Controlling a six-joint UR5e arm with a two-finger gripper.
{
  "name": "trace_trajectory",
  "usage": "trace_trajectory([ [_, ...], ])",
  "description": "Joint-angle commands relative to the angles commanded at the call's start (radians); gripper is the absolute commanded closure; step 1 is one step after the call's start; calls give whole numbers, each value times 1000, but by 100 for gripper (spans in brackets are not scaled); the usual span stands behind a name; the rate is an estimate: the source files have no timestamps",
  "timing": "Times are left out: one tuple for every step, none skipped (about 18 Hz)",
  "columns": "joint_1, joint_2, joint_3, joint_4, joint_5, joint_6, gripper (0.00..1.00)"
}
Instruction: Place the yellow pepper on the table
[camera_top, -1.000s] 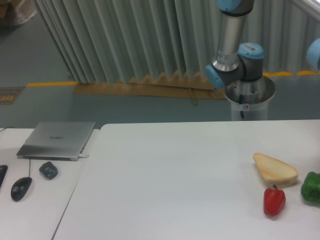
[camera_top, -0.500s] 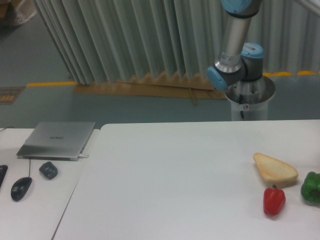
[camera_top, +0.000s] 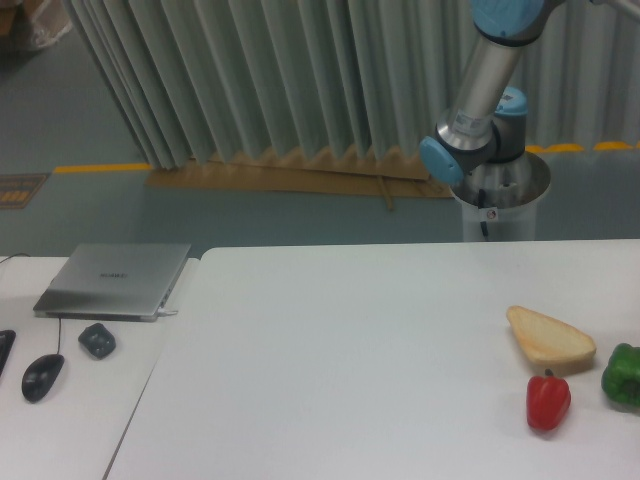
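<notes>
The yellow pepper is out of view. The large white table fills the lower middle and right of the frame. Only part of the arm shows, rising from its base behind the table's far right edge and leaving the frame at the top. The gripper itself is out of the frame.
A red pepper, a green pepper and a wedge of bread lie at the table's right. A smaller white desk at the left carries a closed laptop, a mouse and a small dark object.
The arm's upper link has swung to the right and tilted more. Nothing on the table has moved.
</notes>
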Motion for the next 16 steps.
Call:
trace_trajectory([
  [5,-3,3,21,2,41,0],
  [5,-2,5,37,29,84,0],
  [-1,-2,8,51,82,101,0],
  [-6,-2,8,70,110,103,0],
  [-15,-3,8,83,123,105,0],
  [-20,-9,8,92,130,124,0],
  [-21,-18,11,97,130,149,0],
  [-25,-32,11,115,130,161,0],
  [-34,-37,9,129,132,160,0],
  [-38,-37,15,129,133,163,0],
  [-40,-40,8,130,134,158,0],
  [-41,-45,5,132,135,152,0],
  [-41,-46,3,132,135,151,0],
  [-40,-46,3,132,134,151,0],
  [-41,-46,3,132,135,151,0],
  [-40,-48,5,132,135,151,0],
])
